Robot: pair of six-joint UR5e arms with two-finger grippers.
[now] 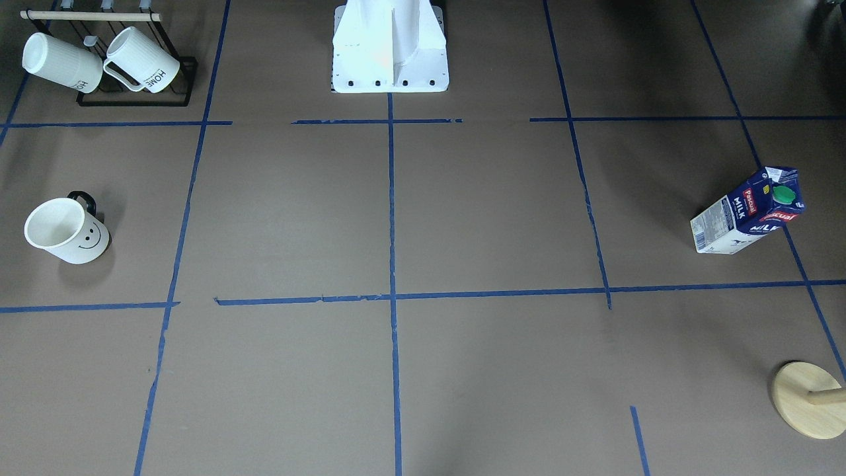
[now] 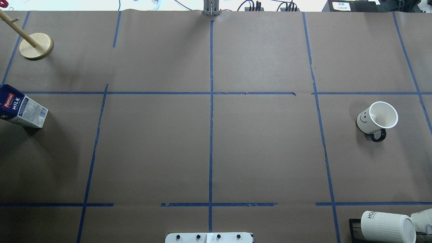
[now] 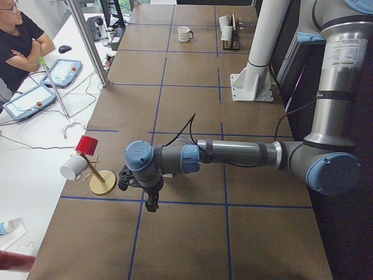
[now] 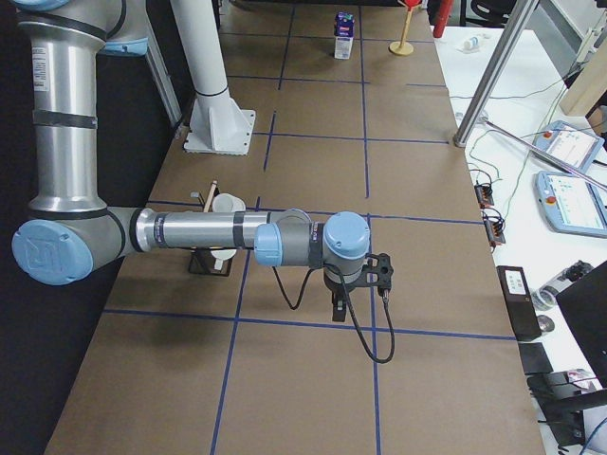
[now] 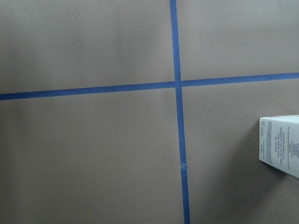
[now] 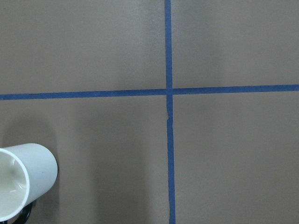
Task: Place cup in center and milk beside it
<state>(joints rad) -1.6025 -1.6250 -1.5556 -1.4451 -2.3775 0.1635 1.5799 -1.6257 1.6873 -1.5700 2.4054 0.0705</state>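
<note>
The white smiley-face cup (image 1: 66,231) stands upright on the robot's right side of the table, also in the overhead view (image 2: 374,119) and at the lower left of the right wrist view (image 6: 23,182). The blue and white milk carton (image 1: 750,211) stands on the robot's left side (image 2: 22,108); its edge shows in the left wrist view (image 5: 280,147). The centre tape crossing (image 2: 211,93) is bare. The left gripper (image 3: 152,203) and right gripper (image 4: 339,310) hang above the table, each seen only from the side, so I cannot tell whether they are open or shut.
A black rack with two ribbed "HOME" mugs (image 1: 106,63) stands at the robot's near right corner. A wooden peg stand (image 1: 809,400) stands at the far left corner. The white robot pedestal (image 1: 390,53) is mid-table at the robot's edge. An operator (image 3: 17,41) sits beyond the table.
</note>
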